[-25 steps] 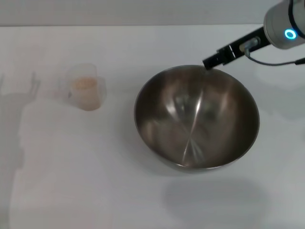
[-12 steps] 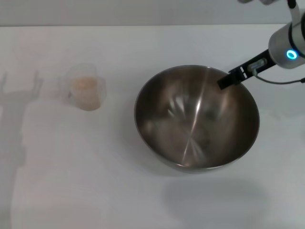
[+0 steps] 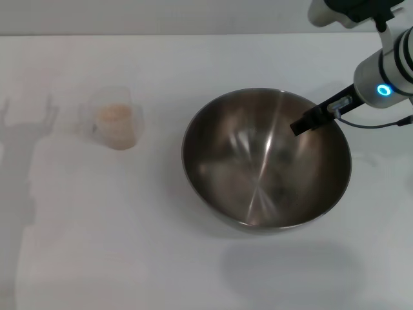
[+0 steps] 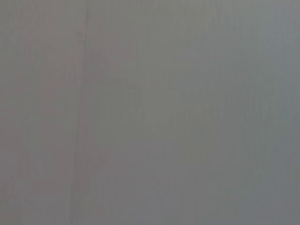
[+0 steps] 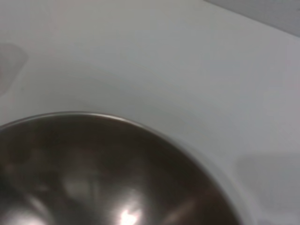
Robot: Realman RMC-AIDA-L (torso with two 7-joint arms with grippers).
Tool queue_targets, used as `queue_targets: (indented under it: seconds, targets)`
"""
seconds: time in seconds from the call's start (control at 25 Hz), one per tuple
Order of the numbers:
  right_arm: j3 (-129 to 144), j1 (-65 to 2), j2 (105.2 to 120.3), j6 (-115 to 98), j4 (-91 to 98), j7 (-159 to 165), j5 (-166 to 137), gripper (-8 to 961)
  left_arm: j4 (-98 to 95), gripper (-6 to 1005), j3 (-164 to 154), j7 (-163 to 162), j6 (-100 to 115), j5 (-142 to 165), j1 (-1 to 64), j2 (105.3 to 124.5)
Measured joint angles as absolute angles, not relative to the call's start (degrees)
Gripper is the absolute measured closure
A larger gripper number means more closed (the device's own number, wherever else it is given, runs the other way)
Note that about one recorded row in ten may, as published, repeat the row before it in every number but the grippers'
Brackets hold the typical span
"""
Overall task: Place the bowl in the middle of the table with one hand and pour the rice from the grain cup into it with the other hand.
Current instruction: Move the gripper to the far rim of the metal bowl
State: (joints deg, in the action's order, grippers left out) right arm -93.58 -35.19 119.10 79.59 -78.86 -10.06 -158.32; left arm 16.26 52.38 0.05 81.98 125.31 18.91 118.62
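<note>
My right end effector (image 3: 300, 124) has moved from the far rim to just inside the bowl (image 3: 258, 174), over its right-hand wall; I cannot tell whether its fingers are apart or together. The bowl has not shifted on the surface (image 3: 193, 271). The grain cup (image 3: 115, 124), holding rice (image 3: 113, 113), stands well apart to the end effector's left. I judge pouring not yet begun; the left arm is out of view.

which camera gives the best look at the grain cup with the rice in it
The head view: the grain cup stands whole on the table, apart from the bowl, with rice visible inside. The right wrist view shows only the bowl's rim and table; the left wrist view shows a blank grey surface.
</note>
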Motion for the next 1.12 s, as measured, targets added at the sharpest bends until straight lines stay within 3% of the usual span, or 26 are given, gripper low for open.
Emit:
queue_targets:
  seconds: [0.32, 0.84, 1.12]
  targets:
    - [-94.1, -35.6, 118.99, 78.8, -76.5, -13.4, -155.9, 328, 16.4, 172, 52.4, 0.1, 82.1, 125.2, 18.9, 118.66]
    - [-94.3, -34.6, 119.10, 78.4, -78.2, -16.3, -155.7, 916, 17.0, 172, 52.1, 0.1, 82.2, 125.2, 18.5, 118.83]
    - [-94.6, -32.3, 119.09, 76.8, -84.0, -16.5, -155.7, 918, 17.1, 172, 51.9, 0.1, 82.5, 125.4, 18.4, 118.92]
